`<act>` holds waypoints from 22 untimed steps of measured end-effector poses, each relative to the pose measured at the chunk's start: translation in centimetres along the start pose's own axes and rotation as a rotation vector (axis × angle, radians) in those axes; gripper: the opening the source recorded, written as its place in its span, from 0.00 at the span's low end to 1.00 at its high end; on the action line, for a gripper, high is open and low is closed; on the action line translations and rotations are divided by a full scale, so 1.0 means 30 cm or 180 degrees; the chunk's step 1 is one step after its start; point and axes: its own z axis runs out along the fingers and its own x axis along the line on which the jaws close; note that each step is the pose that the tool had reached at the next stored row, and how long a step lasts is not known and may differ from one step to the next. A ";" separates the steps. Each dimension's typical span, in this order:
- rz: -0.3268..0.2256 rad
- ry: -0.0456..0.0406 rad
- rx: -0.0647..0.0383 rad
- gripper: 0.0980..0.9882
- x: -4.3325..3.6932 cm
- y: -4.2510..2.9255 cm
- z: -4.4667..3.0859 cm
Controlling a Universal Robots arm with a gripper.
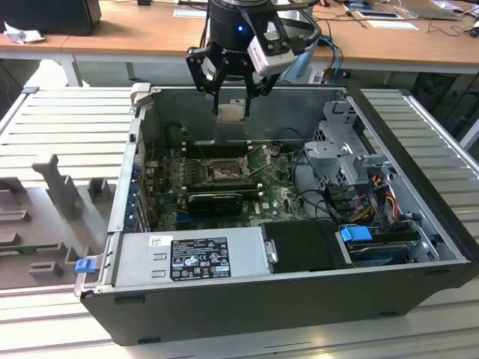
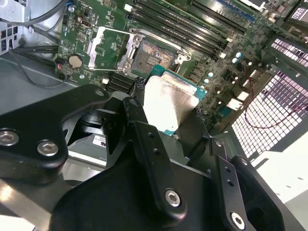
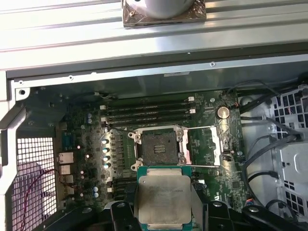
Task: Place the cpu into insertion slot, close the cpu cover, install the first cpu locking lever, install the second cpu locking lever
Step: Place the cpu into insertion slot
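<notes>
cpu [image 3: 163, 198] clamped in the pincer [image 1: 230, 108], held above the PC case [image 1: 299, 303], well short of the open insertion slot [image 3: 156, 144]; I'd square its edges to the socket rim, keep it flat, lower without force.

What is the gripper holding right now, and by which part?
The gripper holds the flat square silver-topped cpu, pinched at two opposite edges, above the open computer case.

1. In the first wrist view, the cpu [image 3: 163, 197] is cut off by the picture's edge.
2. In the second wrist view, black fingers [image 2: 144, 130] hide its near edge.
3. In the exterior view, the arm [image 1: 238, 22] is cut off at the upper edge.
</notes>
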 end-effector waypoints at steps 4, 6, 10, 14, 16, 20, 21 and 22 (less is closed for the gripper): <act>0.0018 -0.0002 0.0000 0.48 0.000 0.000 0.000; 0.0027 -0.0002 -0.0001 0.48 0.000 0.000 0.000; 0.0089 -0.0008 0.0000 0.48 0.000 0.000 0.000; 0.0219 -0.0020 -0.0001 0.48 0.000 0.000 0.000; 0.0254 -0.0023 -0.0001 0.48 0.000 0.000 0.000; 0.0259 -0.0024 -0.0002 0.48 0.000 -0.001 0.008; 0.0259 -0.0023 -0.0001 0.48 0.000 -0.001 0.009; 0.0259 -0.0023 -0.0001 0.48 0.000 -0.001 0.009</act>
